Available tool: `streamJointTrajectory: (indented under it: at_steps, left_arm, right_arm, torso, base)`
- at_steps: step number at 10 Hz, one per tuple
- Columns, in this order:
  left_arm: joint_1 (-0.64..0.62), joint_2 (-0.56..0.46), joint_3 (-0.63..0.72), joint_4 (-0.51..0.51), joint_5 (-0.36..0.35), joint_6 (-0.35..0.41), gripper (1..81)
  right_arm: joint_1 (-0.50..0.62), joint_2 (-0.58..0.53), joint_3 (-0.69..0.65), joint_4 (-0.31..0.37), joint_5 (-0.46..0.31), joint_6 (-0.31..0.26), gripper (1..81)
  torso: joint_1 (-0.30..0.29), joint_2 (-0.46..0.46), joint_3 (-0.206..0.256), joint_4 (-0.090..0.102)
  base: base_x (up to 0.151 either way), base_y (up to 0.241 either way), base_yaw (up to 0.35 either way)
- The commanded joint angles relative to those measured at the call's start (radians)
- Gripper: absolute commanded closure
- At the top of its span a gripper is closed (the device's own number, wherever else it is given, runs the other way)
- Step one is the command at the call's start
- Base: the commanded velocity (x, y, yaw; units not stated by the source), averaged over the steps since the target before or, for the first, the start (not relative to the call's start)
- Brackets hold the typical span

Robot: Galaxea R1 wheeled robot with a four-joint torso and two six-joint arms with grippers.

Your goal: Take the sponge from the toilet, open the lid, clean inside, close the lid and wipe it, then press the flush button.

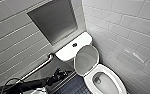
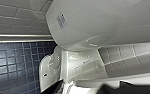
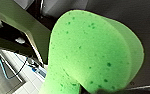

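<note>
Lid up, sponge in hand: the toilet's white lid (image 1: 86, 59) stands raised against the tank (image 1: 84, 39) at centre frame in the head view. The open bowl (image 1: 89, 81) lies at lower right, and the round flush button (image 1: 74, 45) sits dark on the tank top just above the lid. The step in hand looks to be reaching the left gripper to the raised lid, to shut it.

To do that well, the left gripper should go behind the lid's upper edge and tip it gently down over the bowl. The right arm should stay clear of the raised lid so that it can tip shut, and the grip should hold firm enough that the soft foam does not slip into the water.

The bright green sponge (image 3: 91, 50) looms close before the right wrist camera. It is bowed, and apparently pinched at its near end by the right gripper (image 3: 94, 91), whose jaws seem closed onto it.

The left gripper (image 1: 57, 75) hangs at lower left of the head view, beside the grab bar (image 1: 41, 66) and above the dark blue floor tiles (image 1: 74, 88). It is fully open.
</note>
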Motion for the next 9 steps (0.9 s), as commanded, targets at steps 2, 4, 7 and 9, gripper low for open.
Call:
streamJointTrajectory:
  at_steps: [2,4,7,9]
  left_arm:
    - [-0.148,0.01,-0.033,-0.002,0.009,-0.022,1.0]
    - [-0.176,0.033,-0.079,-0.005,0.009,-0.025,1.0]
    - [-0.187,0.085,-0.105,0.007,0.02,-0.039,1.0]
    - [-0.171,0.11,-0.068,0.015,0.023,-0.036,1.0]
  right_arm:
    - [-0.035,0.011,0.029,0.019,-0.078,0.0,81.1]
    - [-0.041,0.011,0.034,0.019,-0.076,0.0,81.1]
    - [-0.046,0.012,0.035,0.019,-0.076,0.0,81.1]
    - [-0.043,0.015,0.032,0.019,-0.076,0.0,81.1]
  torso:
    - [0.0,0.0,0.0,-0.016]
    - [0.0,0.0,0.0,-0.038]
    - [0.0,0.0,0.0,-0.038]
    - [0.0,0.0,0.0,-0.038]
  base:
    - [0.0,0.0,0.0]
    - [0.0,0.0,0.0]
    - [0.0,0.0,0.0]
    - [0.0,0.0,0.0]
